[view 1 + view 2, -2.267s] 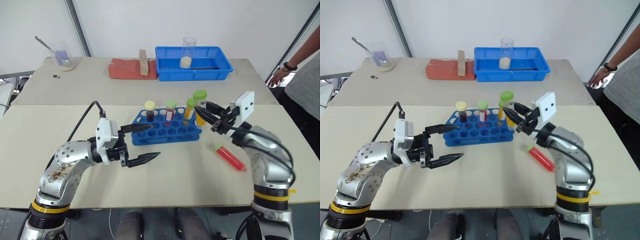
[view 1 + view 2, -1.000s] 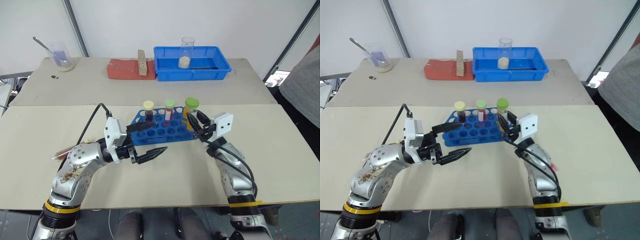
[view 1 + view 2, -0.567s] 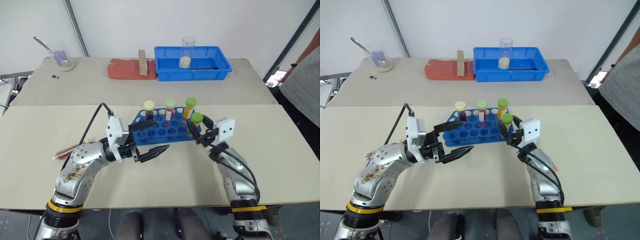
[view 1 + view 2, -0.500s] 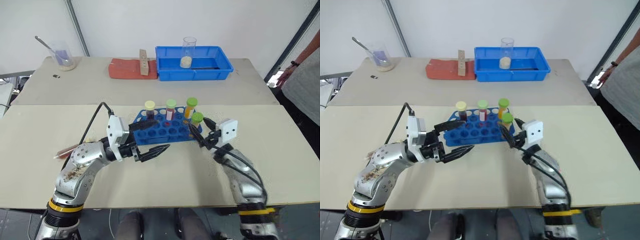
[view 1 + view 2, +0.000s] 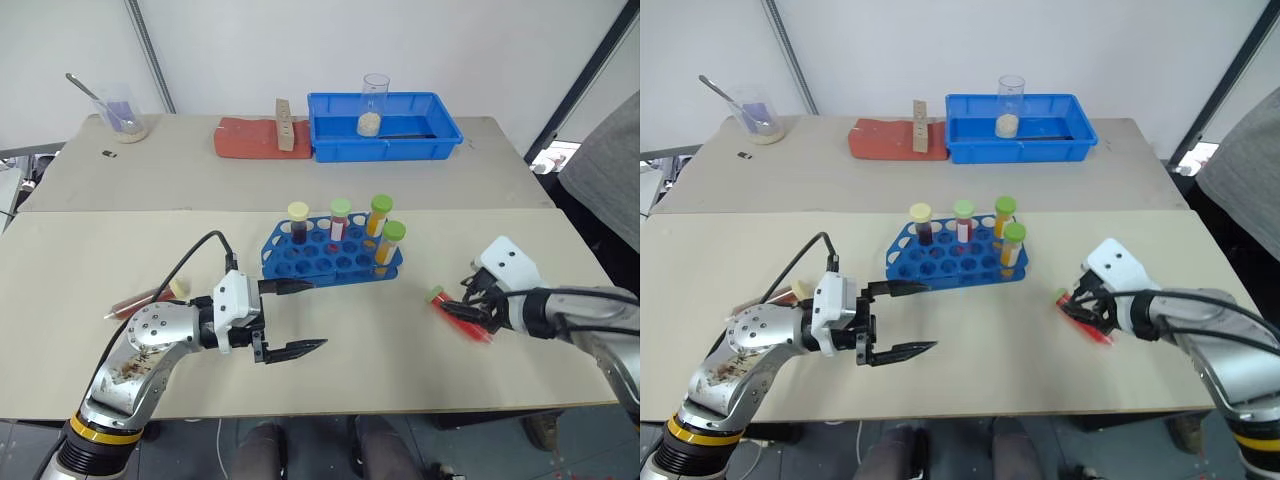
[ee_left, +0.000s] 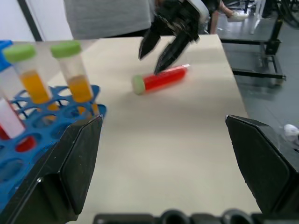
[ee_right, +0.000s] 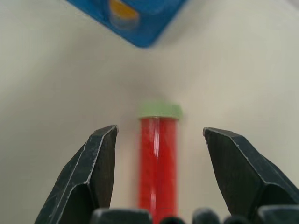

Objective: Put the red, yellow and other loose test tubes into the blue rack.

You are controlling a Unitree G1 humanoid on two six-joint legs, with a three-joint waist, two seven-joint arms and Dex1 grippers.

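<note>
Now lining up on the loose red tube

Nearest the front edge of the surface (image 5: 330, 380), the left end effector (image 5: 290, 317) hangs with its jaws spread wide and empty; toward the right edge the right end effector (image 5: 1076, 306) hovers with jaws parted astride the lying red tube (image 7: 158, 163), not yet closed on it. Further in, mid-surface, the blue rack (image 5: 320, 262) holds four capped tubes upright. Another loose tube (image 5: 140, 299) lies near the left edge. Next, I judge, the right jaws should lower, close on the red tube, lift and upend it over a free hole
</note>
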